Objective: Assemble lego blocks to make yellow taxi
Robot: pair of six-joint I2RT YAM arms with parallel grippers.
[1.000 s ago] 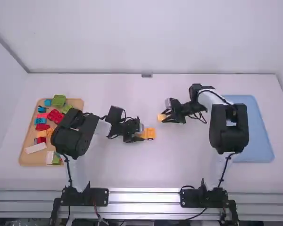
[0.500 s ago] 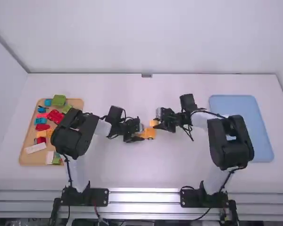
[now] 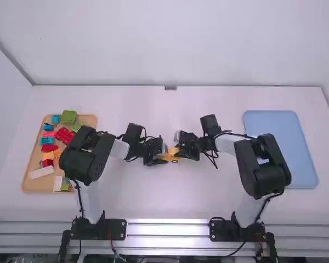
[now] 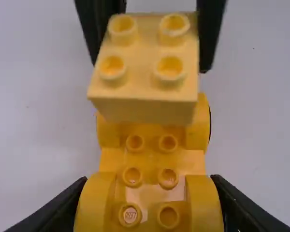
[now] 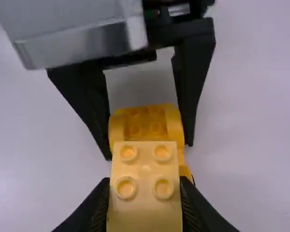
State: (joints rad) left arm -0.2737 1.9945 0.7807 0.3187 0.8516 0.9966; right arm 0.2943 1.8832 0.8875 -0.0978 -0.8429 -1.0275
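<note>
Likely the seating is the risk: the right end effector grips the block above the wheeled end of the base, midway along the counter, while the left end effector clasps the base's other end. The block looks slightly askew, so mismatched studs could jam it crooked; lopsided pressure might tip the base.

White table stretching out beneath the left gripper and the right gripper, a tan tray lying on it well left of the left one, a flat blue tray well right of the right one.
</note>
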